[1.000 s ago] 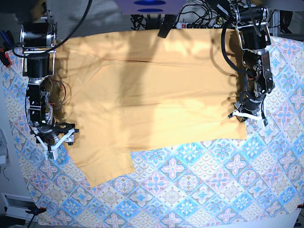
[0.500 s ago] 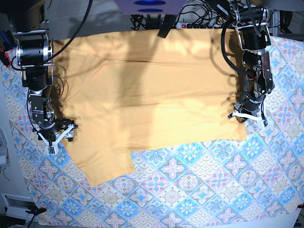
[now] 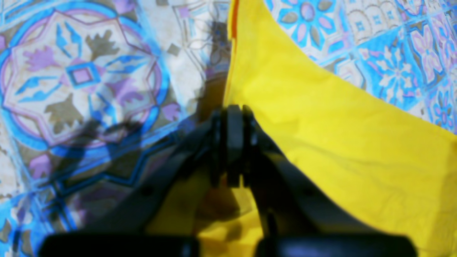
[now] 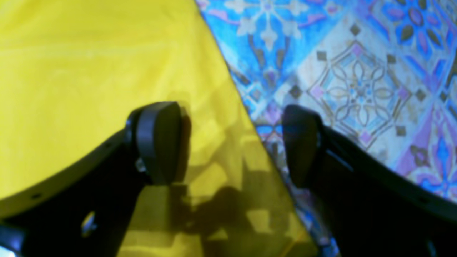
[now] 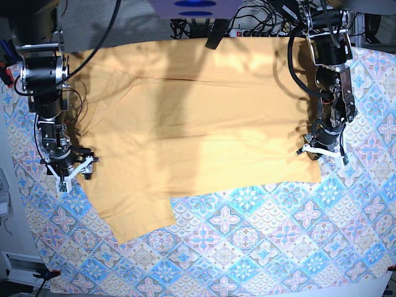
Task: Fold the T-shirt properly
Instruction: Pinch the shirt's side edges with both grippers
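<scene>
The pale orange-yellow T-shirt (image 5: pixel 198 124) lies spread flat on the patterned tablecloth (image 5: pixel 260 247), with one sleeve reaching toward the front left. At the shirt's right edge my left gripper (image 5: pixel 322 151) is shut. In the left wrist view its fingertips (image 3: pixel 234 110) are pressed together on the rim of the yellow fabric (image 3: pixel 339 135). My right gripper (image 5: pixel 73 170) stands open at the shirt's left edge. In the right wrist view the right gripper (image 4: pixel 228 142) straddles that edge, with one finger (image 4: pixel 157 142) over the T-shirt (image 4: pixel 89 64) and the other above the tablecloth (image 4: pixel 357 71).
Cables and a power strip (image 5: pixel 260 25) run along the back behind the shirt. Both arm bases stand at the back corners. Bare tablecloth fills the front half of the table.
My right gripper has drawn back along the shirt's left edge, away from the sleeve, and stays open. The left gripper has not moved.
</scene>
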